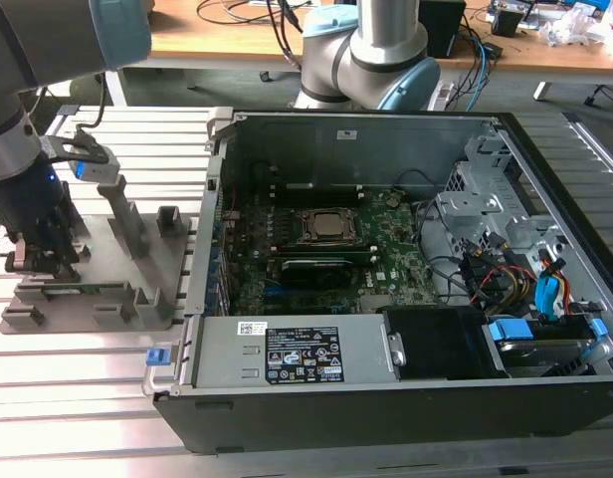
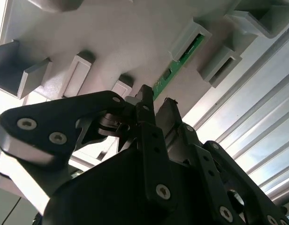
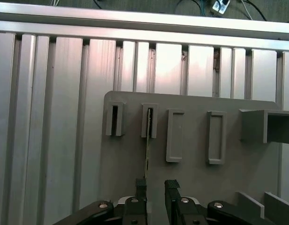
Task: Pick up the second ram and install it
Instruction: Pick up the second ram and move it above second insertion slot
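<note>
Pincer (image 3: 156,183) over thin green ram (image 2: 178,64).

Black claw (image 3: 156,184) with silver screws, grey arm (image 1: 38,35) with pale-blue caps.

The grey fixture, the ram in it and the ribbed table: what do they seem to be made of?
The grey fixture looks like matte plastic: dull, even grey, no glints. The table looks like bare aluminium profiles: bright streaks along grooved slats. The second ram standing in the fixture is a green circuit board.
</note>
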`<action>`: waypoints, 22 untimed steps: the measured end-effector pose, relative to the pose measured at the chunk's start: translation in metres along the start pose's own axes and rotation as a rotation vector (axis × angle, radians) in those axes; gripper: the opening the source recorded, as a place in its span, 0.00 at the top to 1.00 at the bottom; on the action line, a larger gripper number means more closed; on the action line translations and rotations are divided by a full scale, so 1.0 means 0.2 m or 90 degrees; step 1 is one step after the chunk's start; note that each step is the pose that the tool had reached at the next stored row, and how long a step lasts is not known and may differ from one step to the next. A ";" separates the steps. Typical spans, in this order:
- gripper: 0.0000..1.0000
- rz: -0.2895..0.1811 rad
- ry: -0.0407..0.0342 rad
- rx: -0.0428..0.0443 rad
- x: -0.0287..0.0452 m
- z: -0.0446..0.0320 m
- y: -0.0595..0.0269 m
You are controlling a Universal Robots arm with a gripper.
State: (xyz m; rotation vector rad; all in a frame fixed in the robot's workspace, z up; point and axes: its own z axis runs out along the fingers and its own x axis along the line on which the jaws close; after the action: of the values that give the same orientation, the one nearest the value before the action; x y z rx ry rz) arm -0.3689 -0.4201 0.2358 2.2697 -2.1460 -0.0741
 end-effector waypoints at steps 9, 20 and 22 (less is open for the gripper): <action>0.70 0.000 -0.0001 0.0002 0.043 0.104 0.009; 0.86 0.019 -0.0013 0.0005 0.045 0.185 0.006; 0.86 0.019 -0.0014 0.0005 0.045 0.185 0.006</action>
State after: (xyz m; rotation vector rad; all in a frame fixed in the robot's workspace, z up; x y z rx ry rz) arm -0.3712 -0.4285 0.1986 2.2382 -2.1806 -0.0754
